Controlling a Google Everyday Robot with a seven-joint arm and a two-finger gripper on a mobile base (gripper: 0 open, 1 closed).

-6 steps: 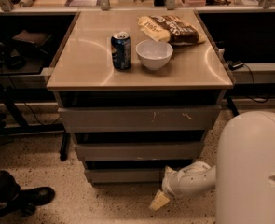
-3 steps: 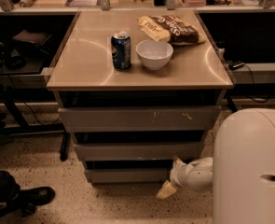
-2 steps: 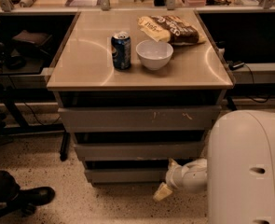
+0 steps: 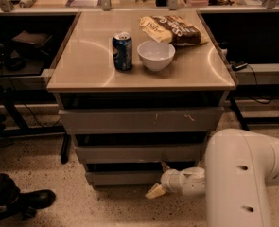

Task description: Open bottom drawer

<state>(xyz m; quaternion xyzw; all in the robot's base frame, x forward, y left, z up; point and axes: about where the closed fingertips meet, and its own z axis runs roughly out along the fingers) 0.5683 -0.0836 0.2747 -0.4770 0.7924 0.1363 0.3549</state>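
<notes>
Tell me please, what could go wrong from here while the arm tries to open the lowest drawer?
1. The bottom drawer has a flat front with no handle, and the tool sits by its lower edge, so it may slip off instead of pulling.
2. The tool is right of the front's middle; an uneven pull might jam the drawer.
3. A hard tug could shake the cabinet and tip the upright soda can beside the bowl.

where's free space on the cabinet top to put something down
The left half of the cabinet top, from its left edge to the soda can, is bare; so is the front strip before the white bowl. The back right is crowded by the chip bag. The gripper is low by the bottom drawer.
</notes>
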